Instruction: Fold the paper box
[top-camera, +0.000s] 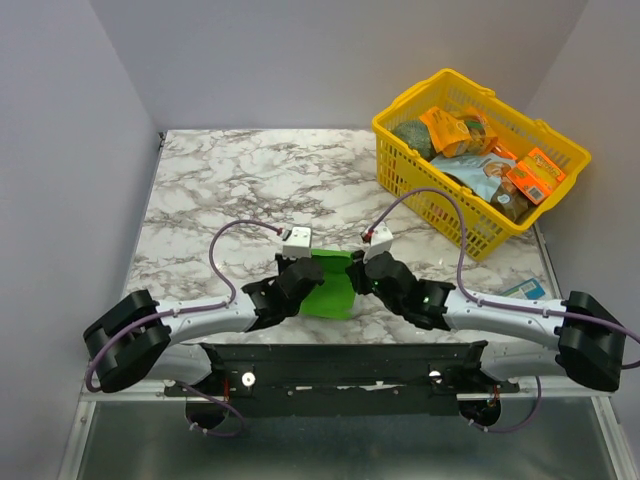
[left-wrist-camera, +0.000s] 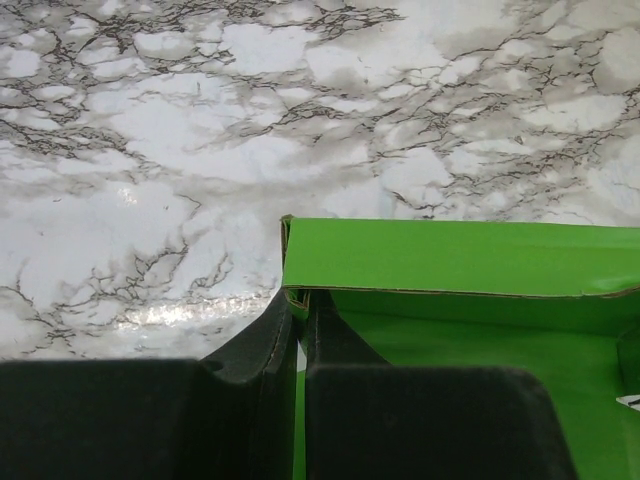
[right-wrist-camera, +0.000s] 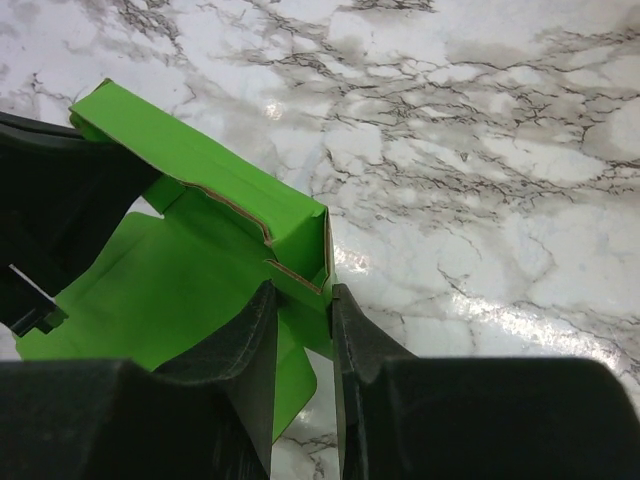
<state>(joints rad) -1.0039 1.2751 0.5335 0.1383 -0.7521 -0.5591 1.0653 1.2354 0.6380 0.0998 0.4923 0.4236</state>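
Observation:
The paper box (top-camera: 332, 288) is bright green card, partly folded, held up above the marble table between the two arms. My left gripper (top-camera: 303, 277) pinches the box's left wall. In the left wrist view the jaws (left-wrist-camera: 296, 305) are nearly together with a thin green edge between them, and the far wall (left-wrist-camera: 450, 258) stands upright beyond. My right gripper (top-camera: 362, 272) is shut on the box's right corner. In the right wrist view its jaws (right-wrist-camera: 303, 297) clamp a doubled green flap, and the box floor (right-wrist-camera: 170, 285) spreads left toward the left gripper's black fingers (right-wrist-camera: 55, 215).
A yellow plastic basket (top-camera: 410, 105) full of snack packs stands at the back right. A blue-and-white pack (top-camera: 526, 289) lies by the right arm. Grey walls close in the table on three sides. A black rail (top-camera: 340, 372) runs along the near edge.

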